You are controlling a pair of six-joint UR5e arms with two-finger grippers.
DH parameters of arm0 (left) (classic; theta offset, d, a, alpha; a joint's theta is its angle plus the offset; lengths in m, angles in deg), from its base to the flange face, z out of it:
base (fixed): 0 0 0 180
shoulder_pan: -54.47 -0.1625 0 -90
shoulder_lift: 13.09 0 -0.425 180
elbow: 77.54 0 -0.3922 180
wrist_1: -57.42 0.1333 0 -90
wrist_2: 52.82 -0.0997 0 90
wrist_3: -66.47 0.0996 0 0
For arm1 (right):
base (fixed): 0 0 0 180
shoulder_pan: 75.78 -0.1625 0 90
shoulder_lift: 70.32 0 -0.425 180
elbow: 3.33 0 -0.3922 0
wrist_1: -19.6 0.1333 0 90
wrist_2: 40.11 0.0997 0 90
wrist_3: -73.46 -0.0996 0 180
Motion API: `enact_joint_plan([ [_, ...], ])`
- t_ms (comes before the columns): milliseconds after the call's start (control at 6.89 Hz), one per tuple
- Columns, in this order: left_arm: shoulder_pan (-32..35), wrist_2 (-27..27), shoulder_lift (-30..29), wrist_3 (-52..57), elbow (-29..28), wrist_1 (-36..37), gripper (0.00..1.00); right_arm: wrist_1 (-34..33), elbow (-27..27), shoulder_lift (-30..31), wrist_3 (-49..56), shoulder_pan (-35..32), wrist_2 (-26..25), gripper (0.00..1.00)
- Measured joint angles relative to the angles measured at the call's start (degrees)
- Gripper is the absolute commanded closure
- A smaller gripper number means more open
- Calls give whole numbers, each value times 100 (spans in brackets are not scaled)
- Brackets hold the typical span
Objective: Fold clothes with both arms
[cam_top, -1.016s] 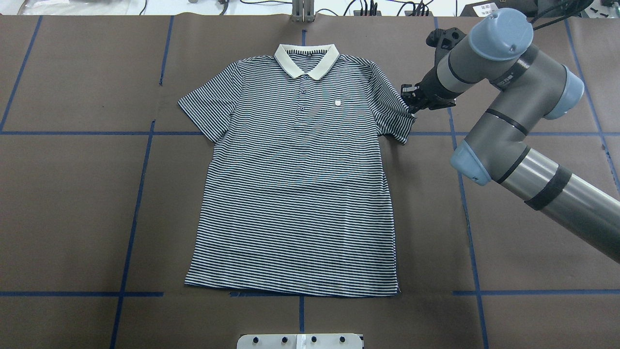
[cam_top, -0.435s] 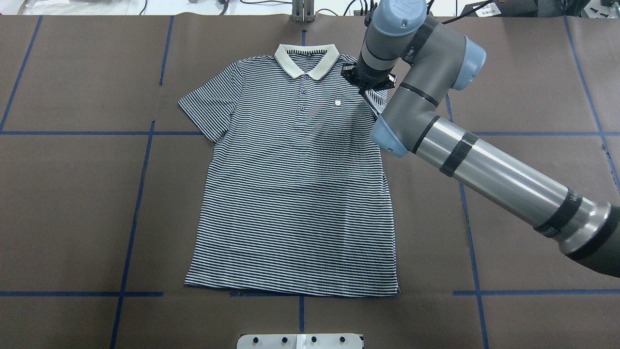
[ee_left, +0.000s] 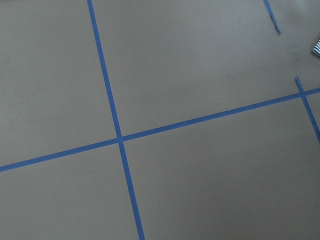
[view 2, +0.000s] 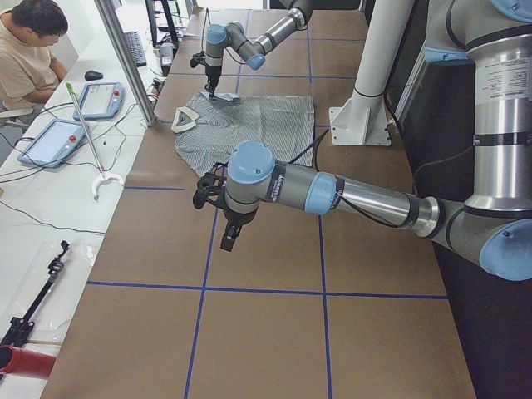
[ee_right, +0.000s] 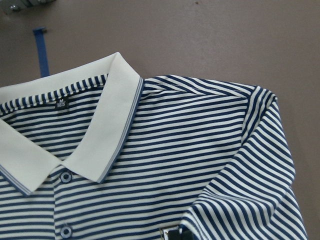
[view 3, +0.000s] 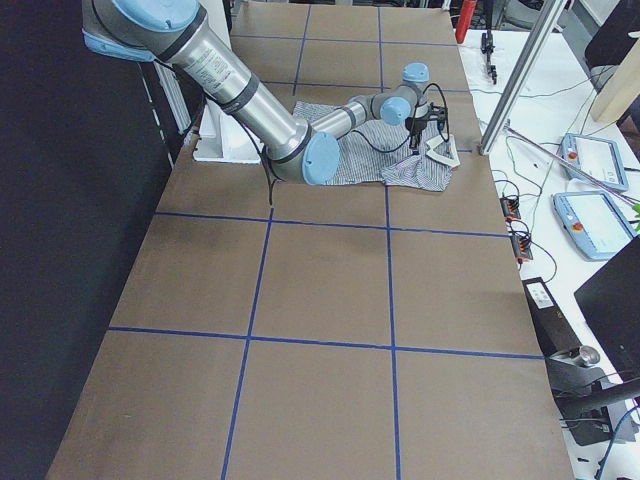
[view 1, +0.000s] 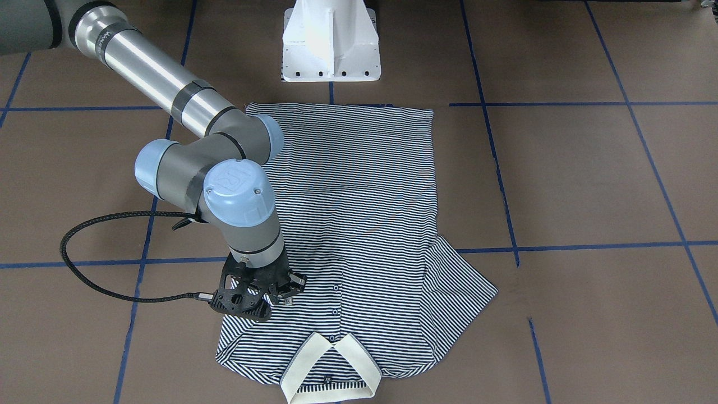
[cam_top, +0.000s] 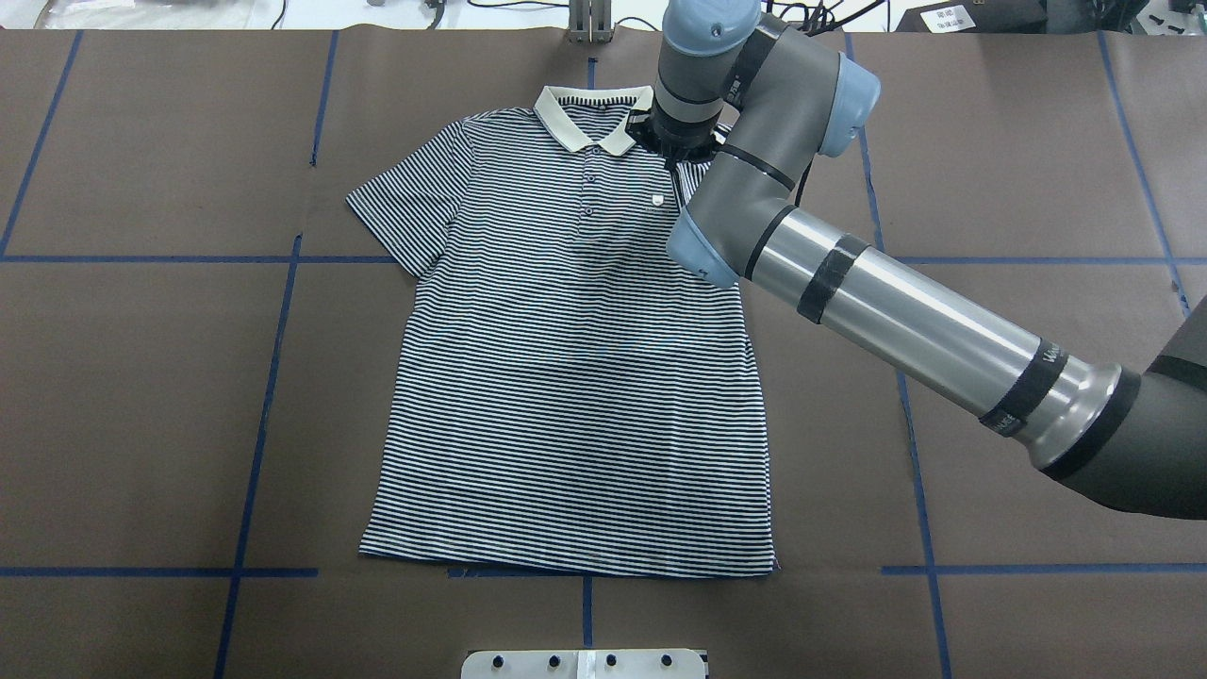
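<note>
pinching one polo shirt (cam_top: 575,377) sleeve: one right gripper (ee_right: 173,234)

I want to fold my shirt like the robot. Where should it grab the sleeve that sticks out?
Probably pinch the sleeve at its outer hem, coming low from the robot's left over the bare table. It lies flat and spread, that hem facing outward with nothing on it.

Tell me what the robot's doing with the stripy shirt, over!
Right gripper shut on polo shirt sleeve, folded onto chest. Left gripper off shirt, jaws unreadable. Nothing blocking the shirt.
</note>
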Motion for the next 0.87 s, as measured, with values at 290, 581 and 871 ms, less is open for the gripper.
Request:
enact_joint_plan([
  [290,-13,301,-9,-31,11,-2,0,697,-640,-163,-177,104,-295,1],
  [581,-295,813,-55,-264,8,-153,0,838,-879,-359,-535,223,-596,0],
  [871,-1240,925,-440,-1918,-55,-1068,0,763,-459,-316,-678,214,-578,0],
])
